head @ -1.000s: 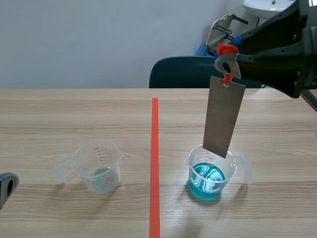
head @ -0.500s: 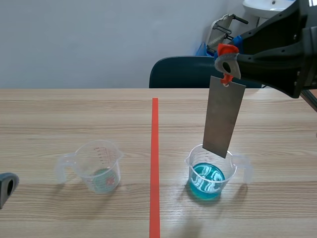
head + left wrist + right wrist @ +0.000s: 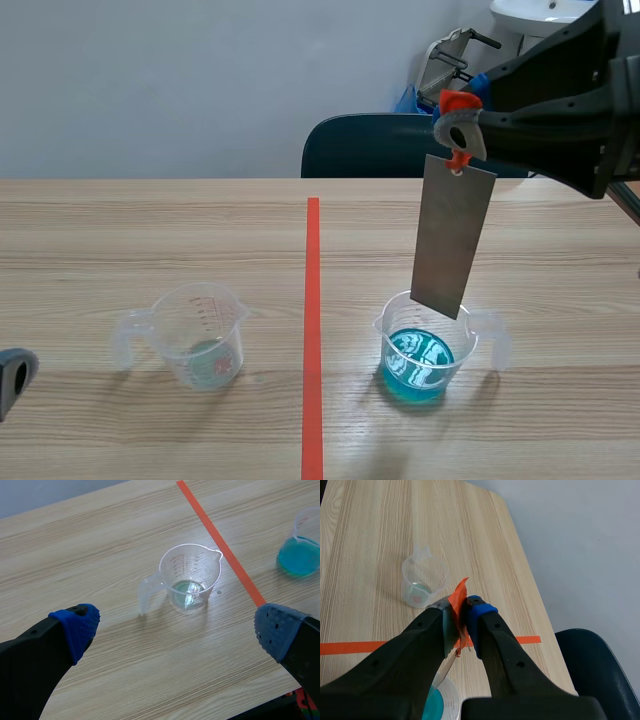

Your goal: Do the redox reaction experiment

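Scene view: right tool (image 3: 460,128) grips orange tab (image 3: 457,99), metal plate (image 3: 452,240) hanging beneath it above blue-liquid cup (image 3: 386,324).

left pincer (image 3: 176,627) low and spread wide, right pincer (image 3: 461,611) raised high (clamped on an orange tag (image 3: 459,592)).

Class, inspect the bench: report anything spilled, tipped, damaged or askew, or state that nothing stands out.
Nothing is spilled or tipped: the clear cup and the cup of blue liquid stand upright. Only the metal plate hangs slightly askew from its orange tab, pinched in the right gripper, over that cup.
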### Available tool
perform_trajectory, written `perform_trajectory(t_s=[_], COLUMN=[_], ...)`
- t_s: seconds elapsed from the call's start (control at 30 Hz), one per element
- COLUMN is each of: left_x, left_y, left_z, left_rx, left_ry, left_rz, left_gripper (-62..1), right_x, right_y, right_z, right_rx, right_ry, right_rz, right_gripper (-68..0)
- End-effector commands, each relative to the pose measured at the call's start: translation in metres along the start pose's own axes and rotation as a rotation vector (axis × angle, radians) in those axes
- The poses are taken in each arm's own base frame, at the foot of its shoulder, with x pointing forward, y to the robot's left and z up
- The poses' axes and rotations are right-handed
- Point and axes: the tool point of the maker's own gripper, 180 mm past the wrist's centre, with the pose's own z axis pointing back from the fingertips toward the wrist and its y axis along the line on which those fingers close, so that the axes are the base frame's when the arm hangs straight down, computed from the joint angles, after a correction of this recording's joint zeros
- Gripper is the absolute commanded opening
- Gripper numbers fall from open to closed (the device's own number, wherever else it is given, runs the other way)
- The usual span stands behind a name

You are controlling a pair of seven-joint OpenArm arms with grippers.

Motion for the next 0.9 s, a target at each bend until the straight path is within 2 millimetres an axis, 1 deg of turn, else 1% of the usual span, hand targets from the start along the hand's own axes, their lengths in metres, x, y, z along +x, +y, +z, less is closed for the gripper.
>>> perform_trajectory(t_s=[0.0,0.7,0.87], left_x=[0.0070,0.0071,0.0131], left_y=[-0.0023,-0.0023,-0.0022], left_z=[-0.0003,-0.0003,-0.0001], left_rx=[-0.006,-0.006,-0.006], left_ry=[-0.027,-0.028,-0.061], left_rz=[0.005,0.005,0.005], left_gripper=[1.4,1.4,1.4], right_x=[0.0119,0.0119,0.0119], right_y=[-0.0056,-0.0056,-0.0056], right_z=[0.0003,0.0003,0.0003], right_rx=[-0.013,-0.013,-0.013], right_ry=[-0.035,-0.035,-0.035], right_rz=[0.023,0.023,0.023], right_gripper=[-66.7,-66.7,-66.7])
